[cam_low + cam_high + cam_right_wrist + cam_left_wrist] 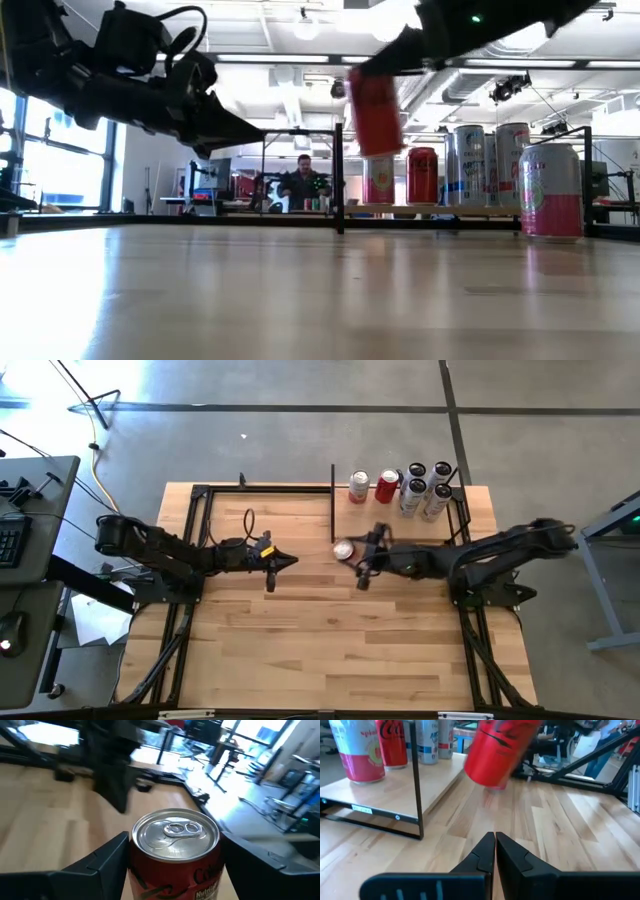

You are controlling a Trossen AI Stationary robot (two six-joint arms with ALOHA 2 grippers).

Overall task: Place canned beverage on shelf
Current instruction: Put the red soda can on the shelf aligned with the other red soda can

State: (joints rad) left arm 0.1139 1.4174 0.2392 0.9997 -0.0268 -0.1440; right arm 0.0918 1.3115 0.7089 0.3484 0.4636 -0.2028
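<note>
A red can (375,108) hangs in my right gripper (350,552), above the table and just on the near side of the shelf (350,520). The shelf is a low light-wood plank at the far right, with a thin black open upright frame (333,500) at its left end. Several cans (400,488) stand on their bases along its far part. The red can also shows in the left wrist view (495,750) and in the right wrist view (175,845). My left gripper (290,561) is shut and empty, above the table's middle, left of the can. My right gripper pinches the red can's side wall (135,862) between its two fingers (107,857), one on each side, just below the silver top (175,832). The fingers come roughly level from the table's right. The can is nearly upright, slightly tilted, top up, lifted clear of the table.
A pink-and-white can (550,190) stands on the table's right, just in front of the shelf. Black frame rails (200,540) run along the table's left, right and far sides. Bare wood (320,640) spreads over the near half. A person (303,185) sits in the room behind.
</note>
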